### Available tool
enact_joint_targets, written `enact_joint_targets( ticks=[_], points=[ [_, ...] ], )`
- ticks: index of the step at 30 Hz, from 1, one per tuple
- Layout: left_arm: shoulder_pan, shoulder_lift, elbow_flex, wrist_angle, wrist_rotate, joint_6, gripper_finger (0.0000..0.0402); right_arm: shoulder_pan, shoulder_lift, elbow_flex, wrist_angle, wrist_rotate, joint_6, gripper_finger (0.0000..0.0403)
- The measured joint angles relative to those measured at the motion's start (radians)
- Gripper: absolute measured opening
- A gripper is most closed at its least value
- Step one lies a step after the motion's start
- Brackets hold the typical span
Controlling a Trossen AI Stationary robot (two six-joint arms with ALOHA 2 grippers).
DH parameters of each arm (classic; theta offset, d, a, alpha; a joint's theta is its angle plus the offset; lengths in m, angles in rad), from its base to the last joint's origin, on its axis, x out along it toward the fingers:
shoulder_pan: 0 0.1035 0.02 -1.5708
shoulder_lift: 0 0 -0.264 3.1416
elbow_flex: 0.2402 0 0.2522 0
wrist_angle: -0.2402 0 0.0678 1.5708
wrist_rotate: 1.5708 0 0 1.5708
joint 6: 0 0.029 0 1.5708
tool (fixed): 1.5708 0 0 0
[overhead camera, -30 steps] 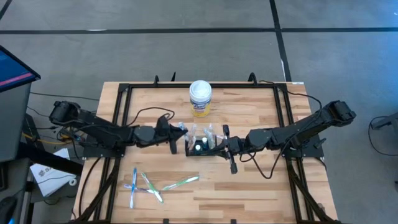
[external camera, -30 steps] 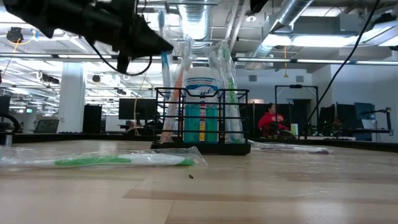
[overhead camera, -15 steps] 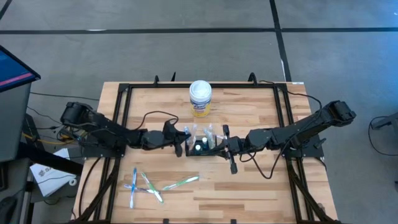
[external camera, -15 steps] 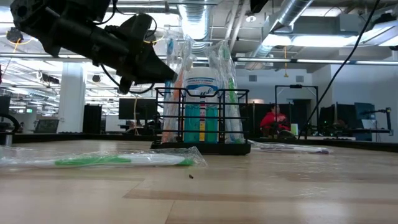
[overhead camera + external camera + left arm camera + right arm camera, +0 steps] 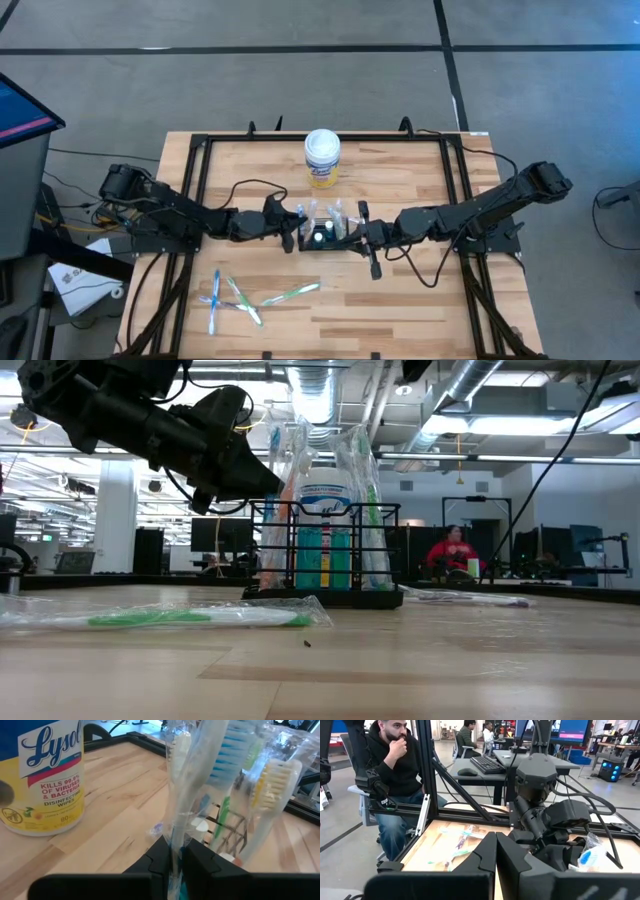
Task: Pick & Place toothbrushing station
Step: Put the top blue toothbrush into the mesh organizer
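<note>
High view: toothbrushing station (image 5: 322, 236), a black wire caddy mid-table, sits between the left gripper (image 5: 291, 226) and the right gripper (image 5: 360, 236); loose wrapped brushes (image 5: 250, 297) lie near the front edge.

Low view: caddy (image 5: 325, 550) upright, wrapped brushes standing in it; left gripper (image 5: 262, 485) at its upper rim.

Left wrist view: jaws narrowly parted, pinching a wrapped toothbrush (image 5: 176, 795) that stands at the caddy; Lysol canister (image 5: 42, 775) beside. Judgement: release only once the brush is seated upright, then back straight off.

Right wrist view: right gripper (image 5: 495, 851) fully closed, holding nothing.
</note>
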Motion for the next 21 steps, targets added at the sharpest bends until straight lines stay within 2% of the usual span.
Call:
enact_joint_targets(
  ticks=[13,21],
  points=[
    [0.000,0.000,0.000,-0.029,0.004,0.004,0.0037,0.000,0.000,0.000,-0.021,0.000,0.000,0.0000],
    [0.000,-0.004,0.000,-0.025,0.003,0.008,0.0095,0.000,0.000,0.000,-0.021,0.000,0.000,0.0000]
  ],
)
